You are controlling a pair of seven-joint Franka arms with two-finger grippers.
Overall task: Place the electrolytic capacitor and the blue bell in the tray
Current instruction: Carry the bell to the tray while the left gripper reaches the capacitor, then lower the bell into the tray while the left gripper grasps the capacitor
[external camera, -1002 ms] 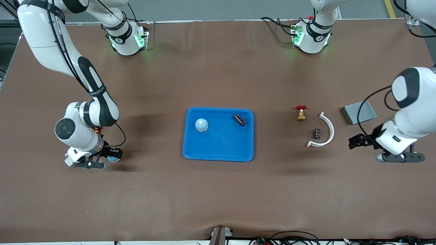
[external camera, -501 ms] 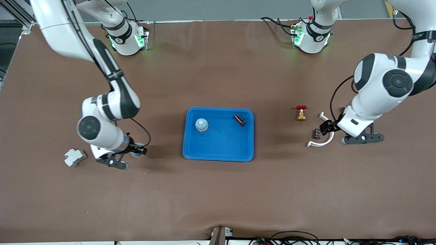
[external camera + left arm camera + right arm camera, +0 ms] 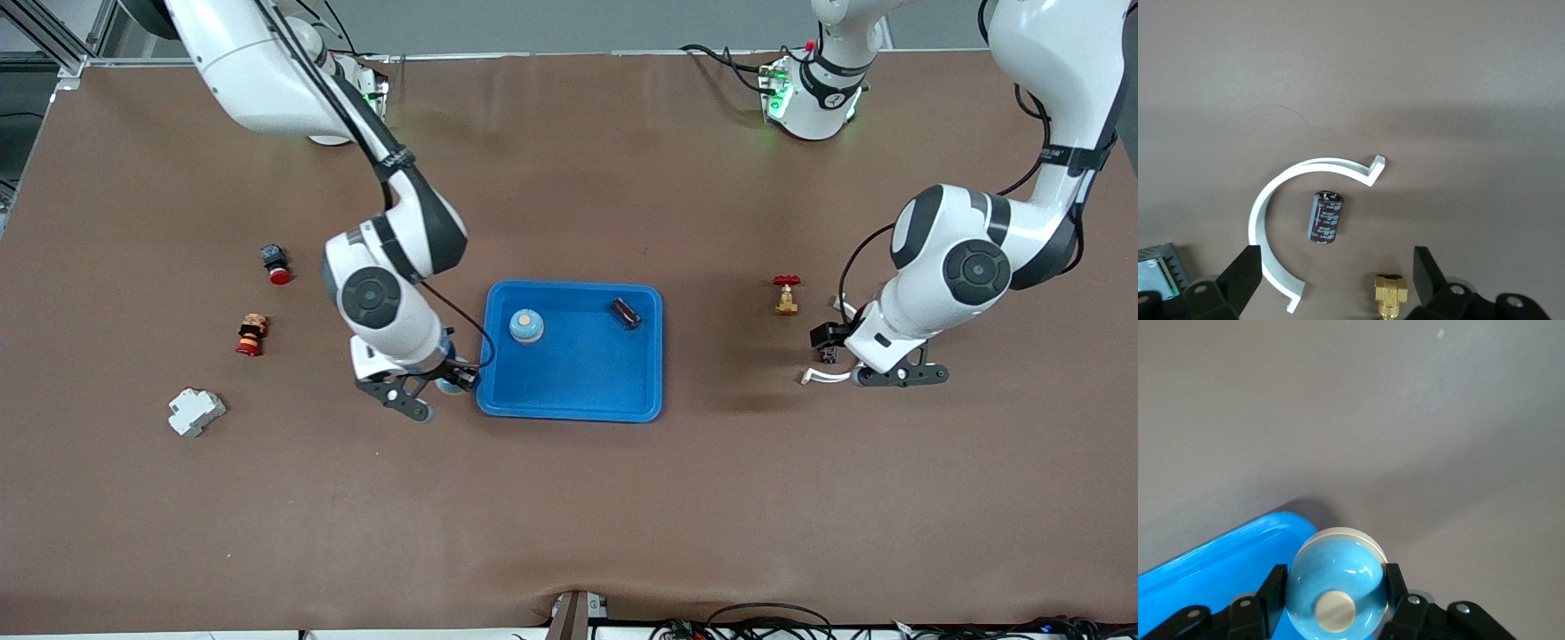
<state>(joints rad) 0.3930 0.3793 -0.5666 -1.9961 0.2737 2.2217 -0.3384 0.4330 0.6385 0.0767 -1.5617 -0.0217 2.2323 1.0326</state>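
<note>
The blue bell (image 3: 1335, 590) clamped in the right gripper (image 3: 437, 384) is a glossy light-blue dome on a cream base ring, with a cream button on top. The gripper's fingers (image 3: 1270, 590) press on its two sides, and it hangs well above the table beside the tray's (image 3: 569, 411) corner that is toward the right arm's end and nearest the front camera. The electrolytic capacitor (image 3: 1326, 217) is a short dark cylinder with pale printing along its sleeve; it lies on its side on the brown table (image 3: 569, 516), inside the curve of a white plastic arc (image 3: 1275, 200) without touching it. The left gripper (image 3: 836, 351) hovers right above it with its fingers (image 3: 1243, 277) spread wide and nothing between them.

A second ago the right gripper was low over the table near the right arm's end, beside the grey-white breaker block (image 3: 196, 412); it has since carried the bell across to the tray's edge. The left gripper has come in from the left arm's end of the table to over the capacitor.

The tray is a shallow bright blue rectangle with rounded corners. It already holds a second blue bell (image 3: 526, 326) and a second dark capacitor (image 3: 626, 312), both in the half farther from the camera.

Farther from the camera than the arc stands a small brass valve (image 3: 786, 295) with a red handwheel. Toward the right arm's end lie a red-and-orange pushbutton (image 3: 251, 334) and, farther off, a black-and-red one (image 3: 276, 263).
</note>
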